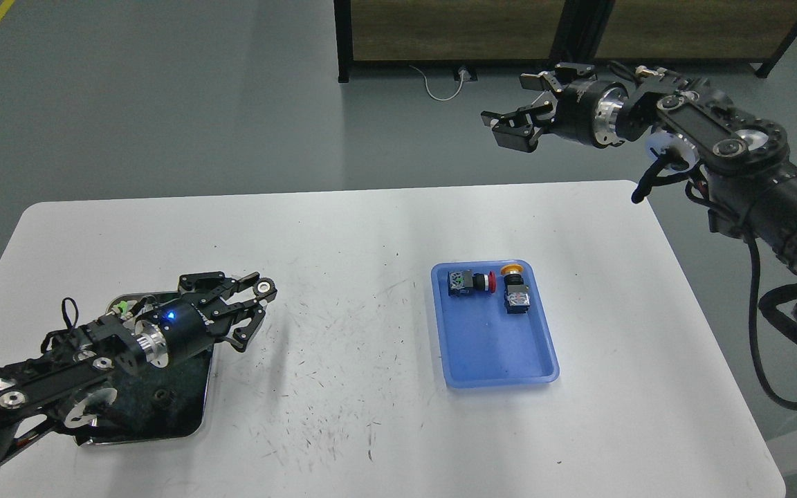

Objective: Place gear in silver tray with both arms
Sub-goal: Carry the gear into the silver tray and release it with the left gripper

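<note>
My left gripper (262,293) is shut on a small silver gear (265,284) and holds it in the air just right of the silver tray's far right corner. The silver tray (178,408) lies at the table's front left, mostly hidden under my left arm. A second small dark gear (161,395) lies on its dark bottom. A green-and-white part (120,309) in the tray peeks out behind the arm. My right gripper (511,128) is open and empty, high up beyond the table's far edge.
A blue plastic tray (495,353) lies right of the middle, with a red push-button switch (469,282) and a yellow one (511,289) at its far end. The white table (343,235) is scuffed between the two trays.
</note>
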